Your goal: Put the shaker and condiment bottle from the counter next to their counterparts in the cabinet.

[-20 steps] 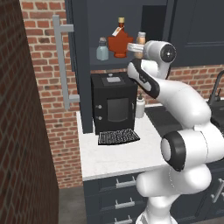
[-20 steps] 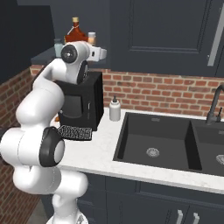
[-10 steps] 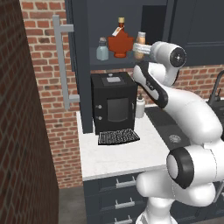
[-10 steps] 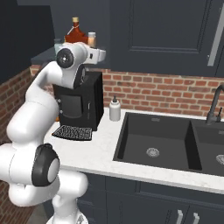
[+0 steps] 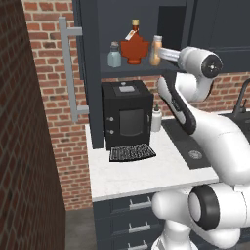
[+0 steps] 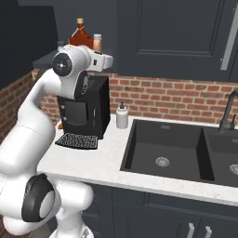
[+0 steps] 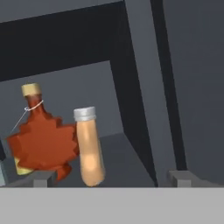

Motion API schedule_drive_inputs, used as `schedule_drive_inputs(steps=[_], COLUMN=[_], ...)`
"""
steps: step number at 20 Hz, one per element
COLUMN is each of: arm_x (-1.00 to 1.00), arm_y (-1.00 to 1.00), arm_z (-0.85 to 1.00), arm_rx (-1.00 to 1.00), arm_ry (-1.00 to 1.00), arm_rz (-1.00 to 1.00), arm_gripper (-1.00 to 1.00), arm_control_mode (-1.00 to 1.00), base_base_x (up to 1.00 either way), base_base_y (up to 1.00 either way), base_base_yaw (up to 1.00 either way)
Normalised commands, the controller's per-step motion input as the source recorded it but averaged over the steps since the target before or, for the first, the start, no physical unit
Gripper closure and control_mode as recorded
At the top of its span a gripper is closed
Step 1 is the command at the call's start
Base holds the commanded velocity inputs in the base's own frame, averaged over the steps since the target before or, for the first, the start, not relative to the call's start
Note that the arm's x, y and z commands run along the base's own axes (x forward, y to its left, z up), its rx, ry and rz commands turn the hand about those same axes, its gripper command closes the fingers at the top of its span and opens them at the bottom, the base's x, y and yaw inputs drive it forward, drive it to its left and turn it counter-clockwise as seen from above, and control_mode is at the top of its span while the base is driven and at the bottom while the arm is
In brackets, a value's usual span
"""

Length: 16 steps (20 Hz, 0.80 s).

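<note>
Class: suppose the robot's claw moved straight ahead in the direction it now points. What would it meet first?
Probably the orange bottle on the cabinet shelf. It stands just ahead of the open claw, a little toward one finger, with the red leaf-shaped bottle beside it. Depth is unclear; a centred path might slip past to the cabinet's back.

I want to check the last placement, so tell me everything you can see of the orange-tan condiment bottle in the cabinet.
The condiment bottle is a slim orange-tan cylinder, plastic-looking, with a pale grey-white cap. It stands upright on the cabinet shelf, close beside the red maple-leaf bottle; whether they touch is unclear. The tool is open in front of it and not gripping it.
</note>
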Motion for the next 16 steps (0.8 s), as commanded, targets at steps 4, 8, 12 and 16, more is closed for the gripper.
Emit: schedule_drive_inputs(steps=[4, 8, 12, 16], arm_x=[-0.60, -0.70, -0.69, -0.80], arm_y=[-0.09, 0.00, 0.00, 0.00], arm_z=[0.00, 0.00, 0.00, 0.00], arm_rx=[0.03, 0.01, 0.01, 0.03], arm_ry=[0.04, 0.11, 0.14, 0.09], arm_rz=[-0.03, 0.00, 0.00, 0.00], arm_gripper=[-1.00, -1.00, -1.00, -1.00], arm_control_mode=[-1.00, -1.00, -1.00, -1.00], base_base_x=[0.00, 0.00, 0.00, 0.00], base_base_y=[0.00, 0.00, 0.00, 0.00], base_base_yaw=[0.00, 0.00, 0.00, 0.00])
